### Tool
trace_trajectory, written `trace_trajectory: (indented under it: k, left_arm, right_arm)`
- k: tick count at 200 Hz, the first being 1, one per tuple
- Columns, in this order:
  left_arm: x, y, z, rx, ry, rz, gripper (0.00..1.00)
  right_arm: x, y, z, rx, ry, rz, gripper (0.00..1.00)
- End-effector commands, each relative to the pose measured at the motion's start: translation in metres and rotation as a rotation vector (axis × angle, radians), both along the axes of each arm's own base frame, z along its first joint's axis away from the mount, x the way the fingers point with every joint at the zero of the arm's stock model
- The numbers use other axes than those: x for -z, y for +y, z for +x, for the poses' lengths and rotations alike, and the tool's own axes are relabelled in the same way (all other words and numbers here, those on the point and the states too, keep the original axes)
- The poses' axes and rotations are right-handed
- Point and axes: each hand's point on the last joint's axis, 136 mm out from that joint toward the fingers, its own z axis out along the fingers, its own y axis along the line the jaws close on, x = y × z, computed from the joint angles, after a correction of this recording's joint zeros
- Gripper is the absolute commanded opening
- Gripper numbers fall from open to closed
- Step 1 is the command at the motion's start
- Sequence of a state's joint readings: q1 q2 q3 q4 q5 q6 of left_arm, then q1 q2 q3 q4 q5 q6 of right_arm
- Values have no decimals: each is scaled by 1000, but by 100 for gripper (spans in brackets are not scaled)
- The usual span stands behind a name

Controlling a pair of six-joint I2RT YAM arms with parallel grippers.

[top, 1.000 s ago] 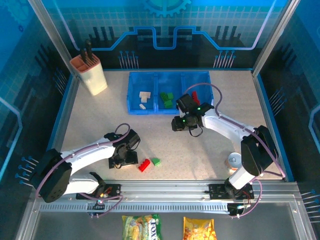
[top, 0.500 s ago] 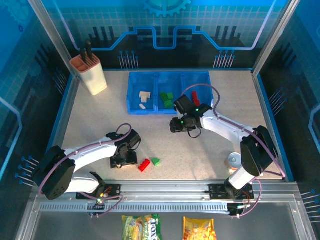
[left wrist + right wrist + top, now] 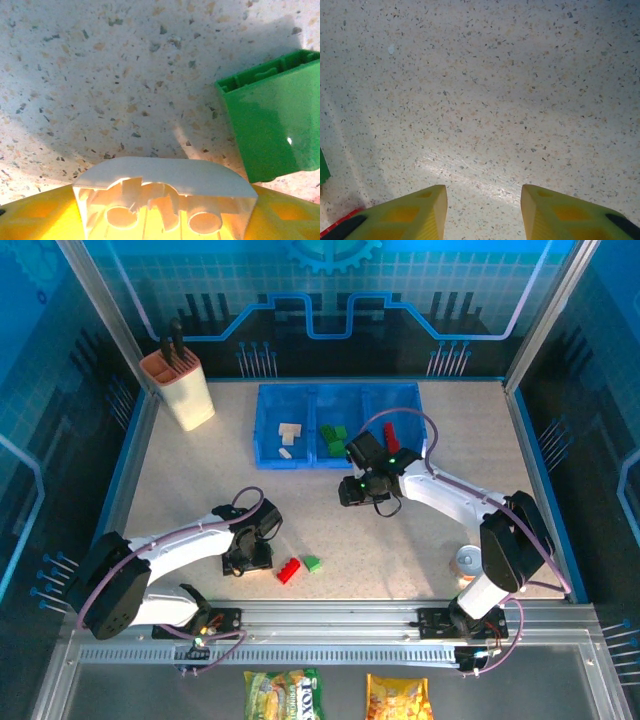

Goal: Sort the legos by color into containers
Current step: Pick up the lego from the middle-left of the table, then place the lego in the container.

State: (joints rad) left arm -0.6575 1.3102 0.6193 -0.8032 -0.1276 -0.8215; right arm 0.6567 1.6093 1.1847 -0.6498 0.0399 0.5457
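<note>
Cream lego [image 3: 165, 192] sits btwn the pads [image 3: 35, 215] of my left claw [image 3: 164, 215]. Its long axis runs 9-to-3 in wrist view, so I span it end to end. Jaws approx half open w/ a pad at each end; can't tell if they're clamped or just flanking. Green lego [image 3: 272, 120] lies at 2 o'clock, apart, not in the way. From above, containers [image 3: 336, 388] lie at 12–1 o'clock from me, well apart. Cream bin [image 3: 272, 435] is the leftmost, so I judge the carry goes up & slightly right. Red lego [image 3: 289, 570] is just beside me at 3 o'clock. My right claw [image 3: 484, 192] hangs near the tray, jaws parted, empty, over bare table [image 3: 480, 75].
</note>
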Motion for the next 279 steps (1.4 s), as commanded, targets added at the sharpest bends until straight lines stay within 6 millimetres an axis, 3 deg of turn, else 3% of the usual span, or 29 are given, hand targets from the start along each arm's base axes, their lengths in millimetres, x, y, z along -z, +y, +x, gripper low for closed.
trace_trajectory:
  k: [1, 87, 142, 196, 279]
  left_arm:
    - [-4, 2, 2, 20, -6, 20, 65]
    - [-33, -8, 21, 57, -83, -11, 64]
    - [-56, -23, 50, 119, -142, -3, 64]
    - [-80, -37, 95, 169, -203, 4, 64]
    - [-109, -52, 187, 205, -279, -24, 64]
  right_arm:
    - [-4, 5, -2, -2, 1, -9, 44]
    - [-3, -3, -8, 2, -1, -33, 44]
    - [-2, -16, -18, 12, -2, -62, 44]
    - [5, -29, -35, 25, 15, -85, 44]
    - [7, -46, -65, 47, 17, -111, 44]
